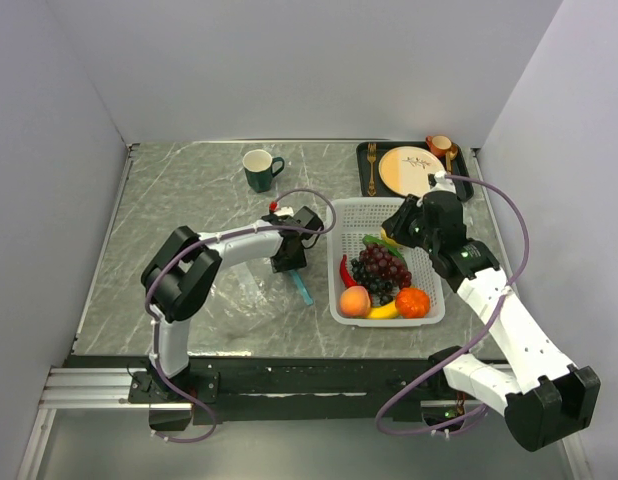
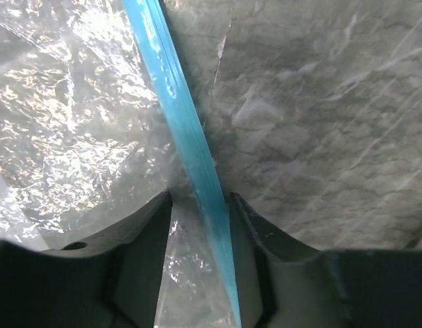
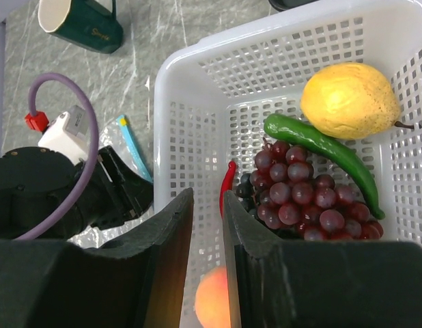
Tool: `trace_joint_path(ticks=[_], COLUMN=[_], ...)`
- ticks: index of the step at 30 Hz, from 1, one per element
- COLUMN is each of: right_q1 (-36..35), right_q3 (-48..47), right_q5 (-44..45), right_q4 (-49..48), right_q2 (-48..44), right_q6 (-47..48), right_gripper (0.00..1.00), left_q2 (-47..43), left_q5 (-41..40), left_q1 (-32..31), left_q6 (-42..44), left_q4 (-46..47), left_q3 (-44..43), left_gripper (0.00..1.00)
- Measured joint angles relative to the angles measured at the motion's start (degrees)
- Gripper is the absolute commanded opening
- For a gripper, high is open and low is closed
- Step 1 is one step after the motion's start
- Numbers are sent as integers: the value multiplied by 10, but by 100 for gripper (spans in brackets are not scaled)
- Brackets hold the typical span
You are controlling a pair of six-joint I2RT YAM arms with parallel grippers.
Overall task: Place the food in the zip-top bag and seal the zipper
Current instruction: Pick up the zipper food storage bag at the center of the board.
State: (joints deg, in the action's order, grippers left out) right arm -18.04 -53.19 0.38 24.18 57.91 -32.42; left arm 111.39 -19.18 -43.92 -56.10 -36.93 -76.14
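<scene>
The clear zip-top bag (image 1: 244, 295) lies flat on the table, left of the basket, its film (image 2: 74, 123) crinkled. Its teal zipper (image 1: 302, 288) runs between my left fingers in the left wrist view (image 2: 187, 130). My left gripper (image 2: 201, 198) is open, low over the bag mouth, with the strip close to the right finger. The pear (image 3: 351, 101), green pepper (image 3: 320, 147), grapes (image 3: 300, 195), chili (image 3: 228, 184), peach (image 1: 354, 300), banana (image 1: 384, 312) and orange (image 1: 413, 302) lie in the basket. My right gripper (image 3: 207, 198) hovers above them, empty, its jaws a narrow gap apart.
The white mesh basket (image 1: 336, 230) stands right of centre. A dark green mug (image 1: 259, 170) stands at the back. A black tray with a cream plate (image 1: 407, 170), cutlery and a small orange cup (image 1: 441, 146) sits at the back right.
</scene>
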Motion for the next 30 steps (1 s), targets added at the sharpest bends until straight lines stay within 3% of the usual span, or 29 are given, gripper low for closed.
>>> trace_joint_path(ticks=[3, 11, 14, 24, 30], right_q1=[0, 1, 1, 1, -4], right_q3=[0, 1, 2, 31, 31], right_q5=[0, -9, -17, -111, -210], right_q4=[-1, -1, -3, -43, -85], right_q2=[0, 0, 0, 26, 90], right_q6=[1, 2, 4, 6, 7], right_gripper=[32, 32, 32, 32, 31], left_q2=[2, -2, -15, -169, -234], left_q5=[0, -1, -1, -2, 1], left_q1=[1, 2, 2, 2, 2], left_q6=[3, 4, 7, 23, 42], left_q4=[1, 4, 7, 9, 23], left_q3=[-1, 0, 9, 35, 64], left_gripper=[29, 27, 22, 1, 4])
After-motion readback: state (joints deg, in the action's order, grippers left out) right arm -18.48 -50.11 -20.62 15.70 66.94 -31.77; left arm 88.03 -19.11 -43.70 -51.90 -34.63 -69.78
